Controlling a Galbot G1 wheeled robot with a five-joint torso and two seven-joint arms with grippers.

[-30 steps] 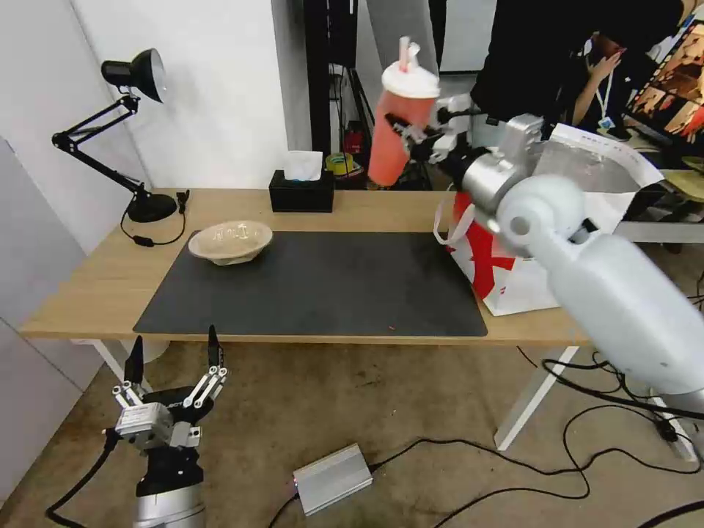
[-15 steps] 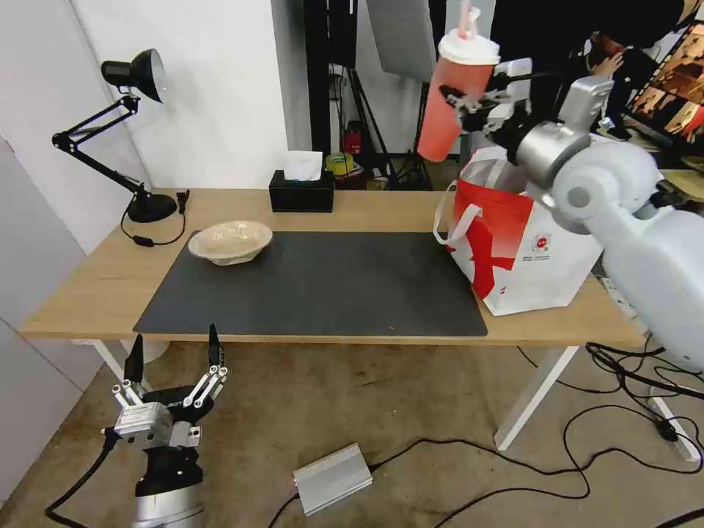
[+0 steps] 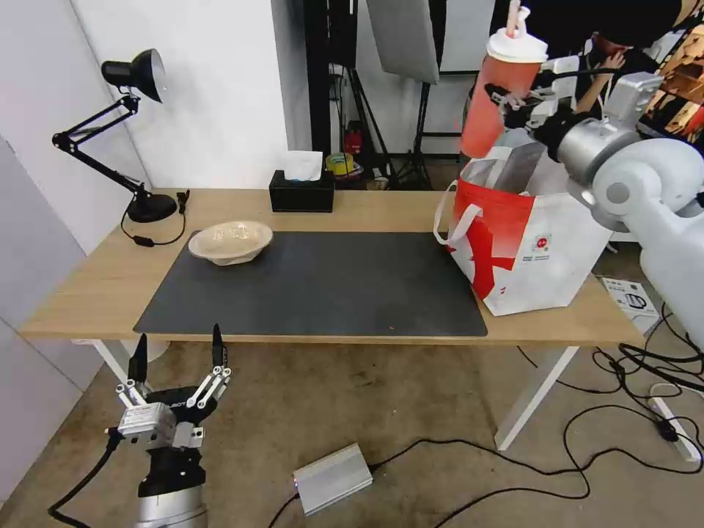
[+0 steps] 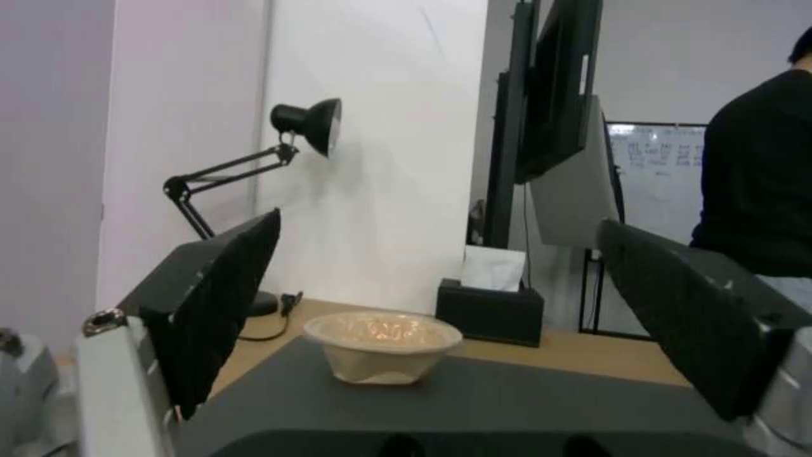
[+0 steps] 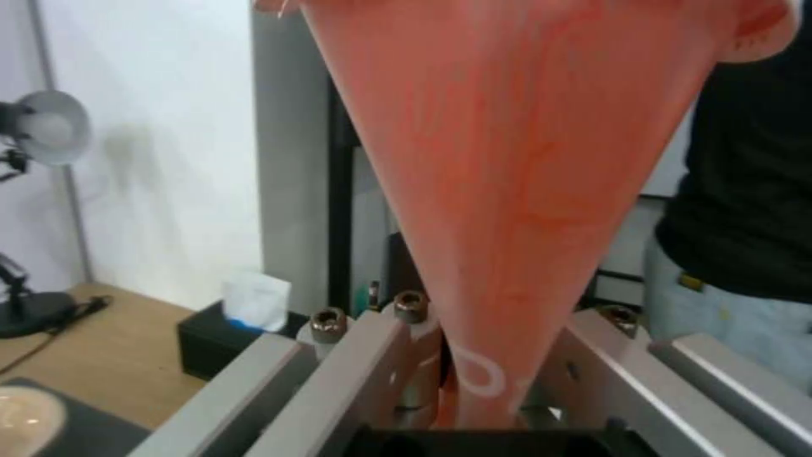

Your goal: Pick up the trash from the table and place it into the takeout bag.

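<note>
Nearest to me, in front of the front edge of the table, the left gripper is held above table height with its two dark fingers spread wide and nothing between them; this arm looks parked. On the table, the beige pulp bowl sits on the far left corner of the dark grey mat, well apart from the bag. I judge this bowl to be very light and rather stiff, but its thin rim may bend, so a hold across the rim with a gentle squeeze seems best. Further to the right, the takeout bag stands upright at the right end of the table with its mouth open and the foil lining showing; its soft walls can fold in if something pushes them. Highest and farthest, the right gripper is closed on the red cup at the middle of its body and holds it tilted in the air, above the near left part of the bag mouth. The cup has a white lid and a straw on top. Its smooth tapered wall is probably slippery and may dent under a hard squeeze, and I cannot tell how much liquid remains inside. Behind, at the back edge of the table, stand the black tissue box and the desk lamp.
</note>
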